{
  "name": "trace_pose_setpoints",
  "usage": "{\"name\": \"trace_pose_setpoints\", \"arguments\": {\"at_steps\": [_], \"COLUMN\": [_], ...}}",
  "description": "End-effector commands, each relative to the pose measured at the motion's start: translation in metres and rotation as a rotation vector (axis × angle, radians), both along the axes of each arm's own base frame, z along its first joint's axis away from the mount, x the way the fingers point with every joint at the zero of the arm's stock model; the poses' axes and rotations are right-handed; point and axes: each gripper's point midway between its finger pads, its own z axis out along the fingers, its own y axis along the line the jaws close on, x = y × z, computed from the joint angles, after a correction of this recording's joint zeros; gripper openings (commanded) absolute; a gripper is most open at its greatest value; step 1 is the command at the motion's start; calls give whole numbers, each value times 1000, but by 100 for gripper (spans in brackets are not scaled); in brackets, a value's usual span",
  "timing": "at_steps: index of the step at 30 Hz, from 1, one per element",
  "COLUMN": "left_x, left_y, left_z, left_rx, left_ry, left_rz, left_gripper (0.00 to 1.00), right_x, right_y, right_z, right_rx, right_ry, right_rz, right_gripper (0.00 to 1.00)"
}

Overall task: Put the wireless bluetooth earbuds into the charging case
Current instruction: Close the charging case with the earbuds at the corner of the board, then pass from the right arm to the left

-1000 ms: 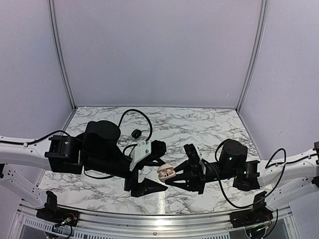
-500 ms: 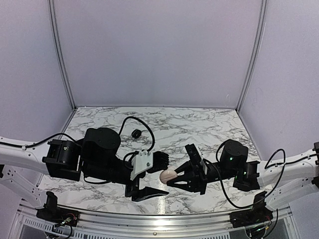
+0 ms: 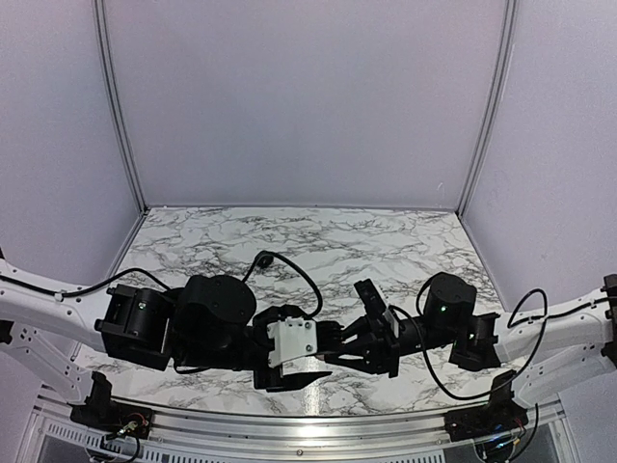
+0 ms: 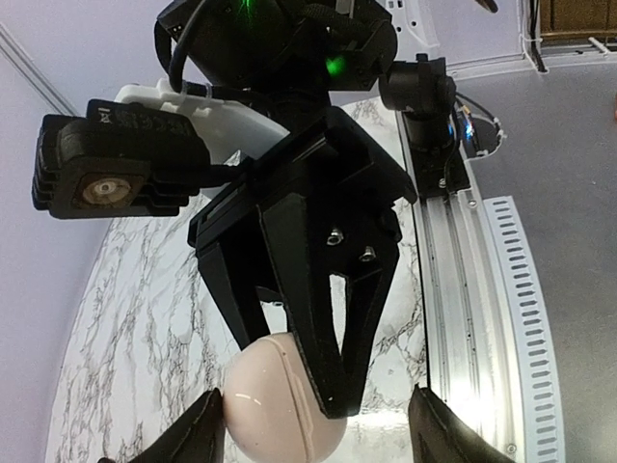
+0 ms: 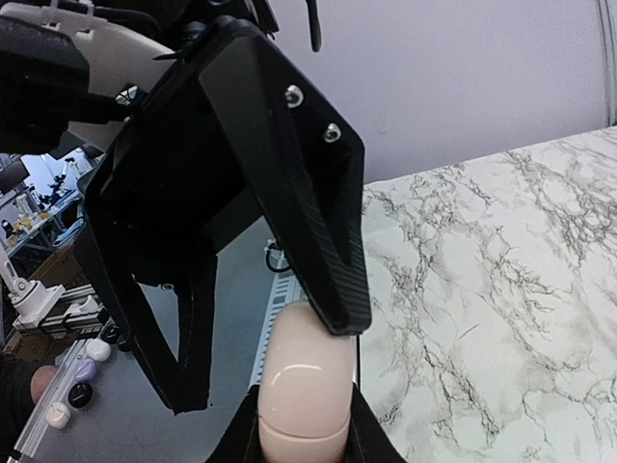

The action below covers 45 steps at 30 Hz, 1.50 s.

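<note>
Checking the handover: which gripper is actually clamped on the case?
The right gripper: it pinches the case from both sides. The left gripper only straddles it, jaws wider than the case, with a gap showing.

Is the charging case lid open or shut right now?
Shut: the charging case shows one smooth pebble with only a thin seam, no gap.

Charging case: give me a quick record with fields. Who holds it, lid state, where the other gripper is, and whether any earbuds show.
held by: right gripper, shut on the charging case
lid: closed, seam visible in the right wrist view
left gripper: open, fingers either side of the charging case, one finger looks to touch its end
earbuds: none visible
top view: charging case hidden between the two grippers
</note>
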Motion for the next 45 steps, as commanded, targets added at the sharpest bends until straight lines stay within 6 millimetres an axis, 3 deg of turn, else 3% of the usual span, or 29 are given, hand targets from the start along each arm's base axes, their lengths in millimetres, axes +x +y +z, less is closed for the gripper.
{"name": "trace_pose_setpoints", "arguments": {"at_steps": [1,7,14,19,23,27,33,35,40,45], "left_x": [-32,-27,-4,8,11,21,70,83,88,101], "left_y": [-1,0,17,27,29,33,59,67,72,61], "left_z": [-30,-24,17,29,26,25,32,27,8,-12], "left_rx": [117,103,-53,-103,-91,-107,-238,-246,-190,-61], "left_ry": [-44,-53,75,108,81,90,172,179,41,-91], "left_rz": [-108,-68,6,35,37,95,291,335,303,298], "left_gripper": [66,67,68,67,71,79,96,97,99,99], "right_x": [37,37,26,22,22,43,74,76,81,82], "right_y": [3,4,1,2,3,6,18,21,31,35], "right_z": [47,49,34,31,32,20,-18,-22,-22,-17], "right_rx": [150,158,112,100,102,44,-88,-83,-88,-86], "right_ry": [14,7,-72,-85,-75,-24,72,90,130,178], "right_rz": [-159,-155,-111,-93,-93,-175,-224,-213,-196,-190], "right_gripper": [0,0,0,0,0,0,0,0,0,0]}}
